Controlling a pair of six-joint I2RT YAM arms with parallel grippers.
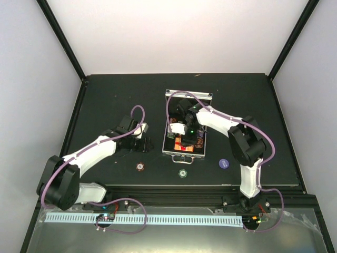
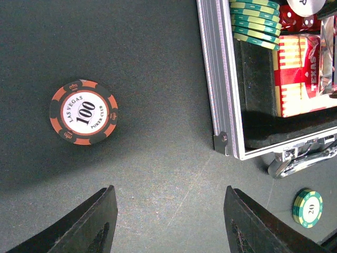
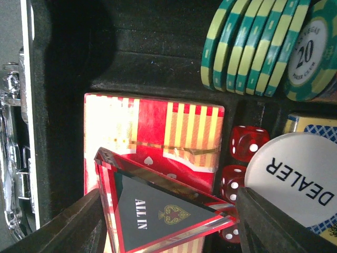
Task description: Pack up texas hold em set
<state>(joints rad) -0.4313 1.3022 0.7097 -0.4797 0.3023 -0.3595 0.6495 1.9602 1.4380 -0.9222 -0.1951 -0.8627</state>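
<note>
The silver briefcase (image 1: 188,94) lies open mid-table, and its ribbed rim (image 2: 221,79) also shows in the left wrist view. Inside are a row of green chips (image 3: 258,45), a red card deck (image 3: 158,132), red dice (image 3: 244,142) and a white DEALER button (image 3: 295,174). My right gripper (image 3: 168,226) is inside the case (image 1: 184,138), shut on a clear red triangular ALL IN marker (image 3: 158,216) above the deck. My left gripper (image 2: 168,221) is open and empty over bare table, left of the case (image 1: 141,135). A black-and-orange 100 chip (image 2: 84,112) lies ahead of it.
Three loose chips lie on the table in front of the case: the 100 chip (image 1: 139,167), a green 20 chip (image 1: 182,172) (image 2: 307,207) and a purple chip (image 1: 224,163). The case handle (image 2: 300,161) sticks out at its near side. A blue deck (image 3: 316,126) sits behind the dealer button.
</note>
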